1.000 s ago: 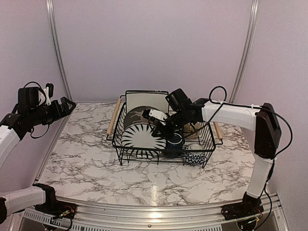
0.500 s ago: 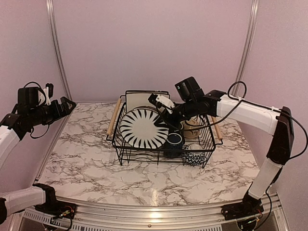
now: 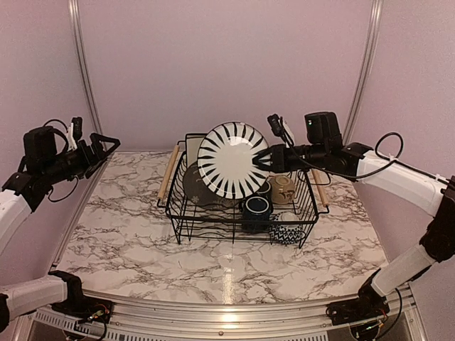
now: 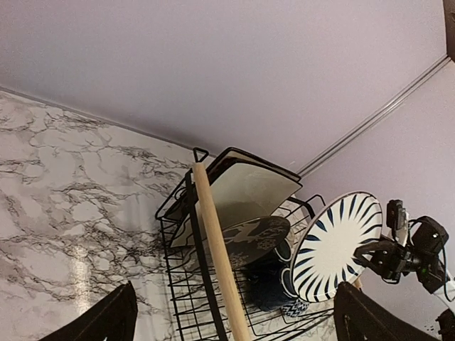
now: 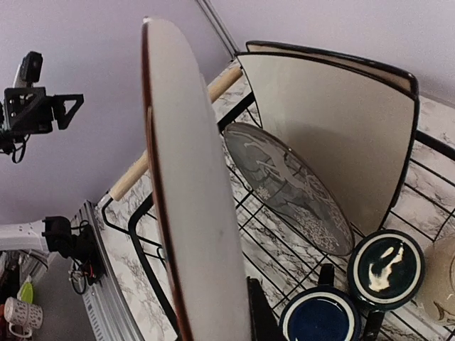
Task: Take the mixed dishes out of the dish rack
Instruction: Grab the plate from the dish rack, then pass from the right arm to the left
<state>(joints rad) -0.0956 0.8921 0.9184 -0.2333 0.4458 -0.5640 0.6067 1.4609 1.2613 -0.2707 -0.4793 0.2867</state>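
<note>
My right gripper is shut on the right rim of the black-and-white striped plate, which hangs upright above the dish rack. In the right wrist view the plate's pale back fills the middle, with one dark finger beside it. Still in the rack are the grey deer plate, the square cream plates, two dark blue mugs, a beige bowl and a chevron bowl. My left gripper hovers open, far left of the rack, holding nothing.
The rack's wooden handles run along its short sides. The marble table spreads in front of and left of the rack. Lilac walls with metal rails close in the back.
My right gripper has lifted the striped plate up out of the rack and toward the right. The right arm has drawn back to the right, its gripper higher. The left arm has barely shifted.
</note>
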